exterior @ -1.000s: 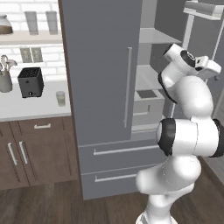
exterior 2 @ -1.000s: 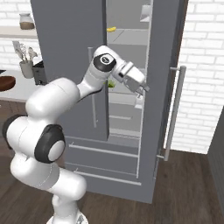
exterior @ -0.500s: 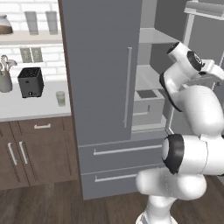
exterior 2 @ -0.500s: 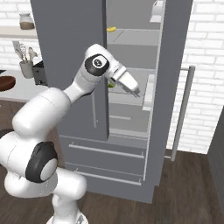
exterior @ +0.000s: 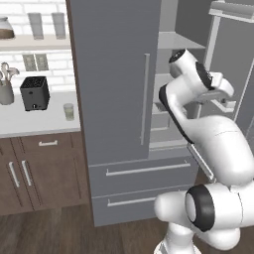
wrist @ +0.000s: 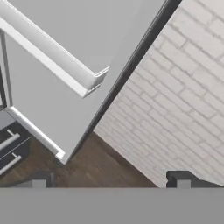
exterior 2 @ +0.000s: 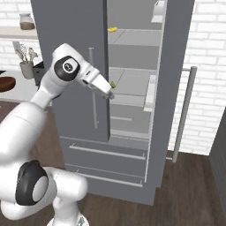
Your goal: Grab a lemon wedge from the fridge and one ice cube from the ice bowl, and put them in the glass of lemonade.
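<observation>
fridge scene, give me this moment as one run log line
fridge: right door open | lemon wedge: on upper shelf inside | hand: open, empty, in front of fridge, well below wedge | glass of lemonade: on counter

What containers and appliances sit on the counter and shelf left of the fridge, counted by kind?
Tall glasses: 2
Short glass of lemonade: 1
Jar: 1
Utensil crock: 1
Toaster: 1
Wooden bowl: 1
Total: 7
</observation>
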